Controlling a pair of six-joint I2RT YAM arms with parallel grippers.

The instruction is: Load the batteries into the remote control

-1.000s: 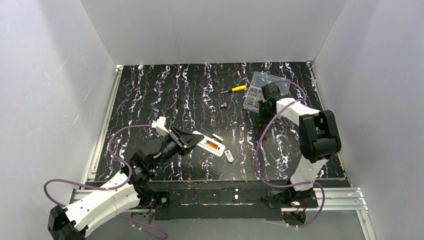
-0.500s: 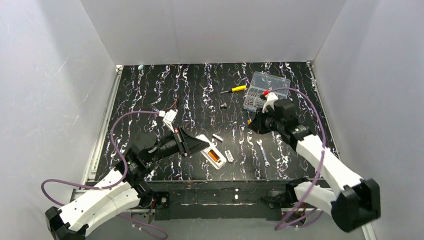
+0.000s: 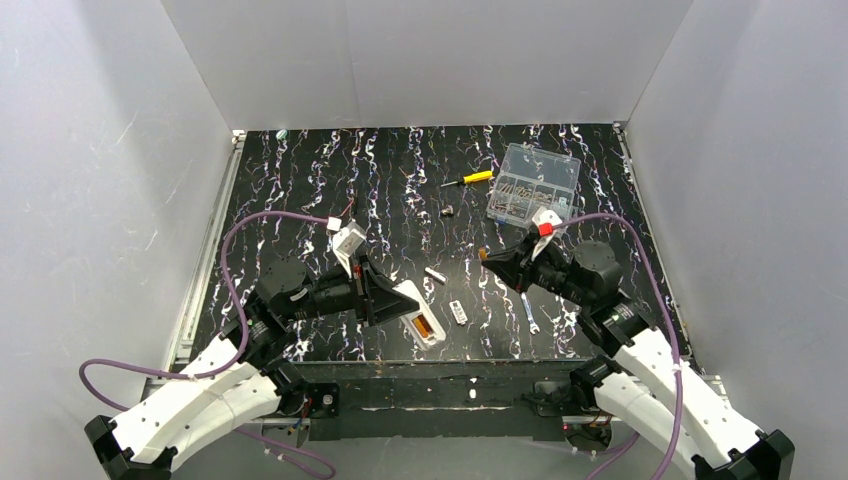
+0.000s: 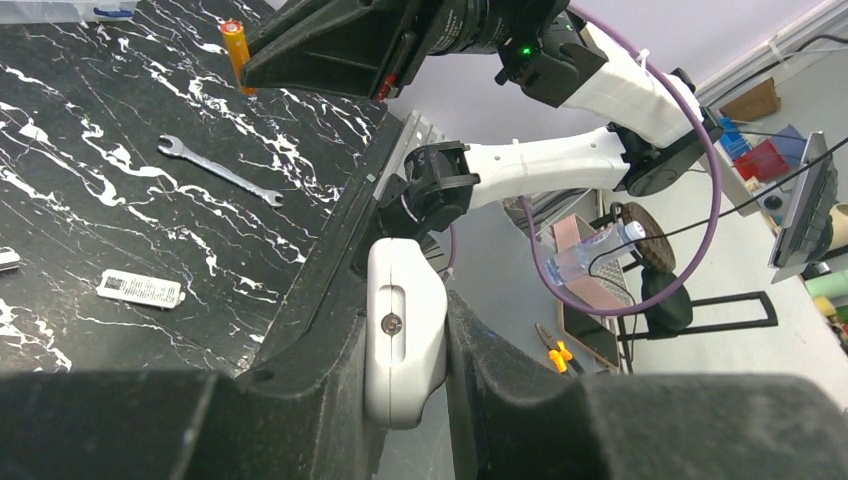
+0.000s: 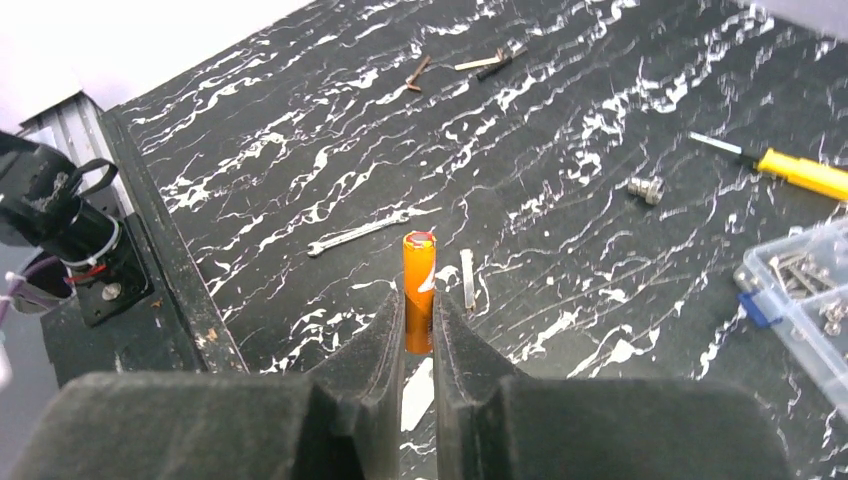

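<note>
Two right gripper [image 5: 419, 318] fingers are pinched on an orange battery [image 5: 418, 268], whose tip sticks out past them, held aloft just beyond and left of the wrench [image 3: 529, 312] in the top view. Left gripper [image 4: 408, 295] fingers are clamped on the white remote control [image 4: 404, 345], farther left of the wrench, with a second battery [image 3: 428, 325] sitting in its open compartment. Between remote and wrench lies a small white plate [image 3: 457, 312].
</note>
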